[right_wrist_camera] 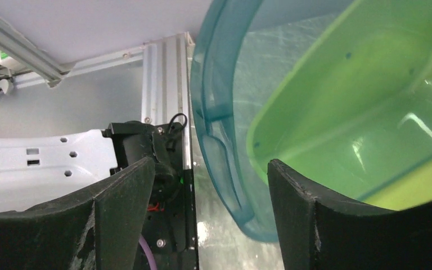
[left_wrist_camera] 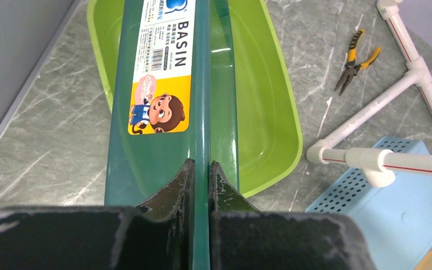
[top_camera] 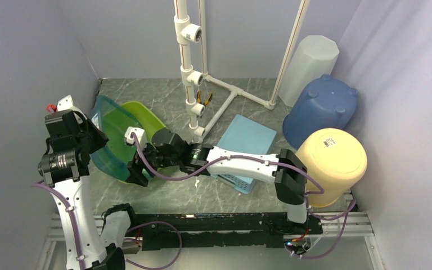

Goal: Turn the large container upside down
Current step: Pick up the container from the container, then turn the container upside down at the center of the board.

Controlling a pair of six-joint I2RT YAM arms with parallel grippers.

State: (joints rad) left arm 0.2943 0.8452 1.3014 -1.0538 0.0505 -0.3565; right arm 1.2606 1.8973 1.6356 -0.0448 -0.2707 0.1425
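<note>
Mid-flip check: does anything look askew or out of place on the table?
The teal basin stands tilted on edge over the green basin, its rim pinched by the left pincer; the right pincer is open beside it. Yellow-handled pliers lie loose by the white pipe frame.

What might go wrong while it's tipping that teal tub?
The left hand pinches only the thin rim of the teal tub, so it might slip or twist free. The green tub right beside it may shift. The open right hand near the rim could knock it.
</note>
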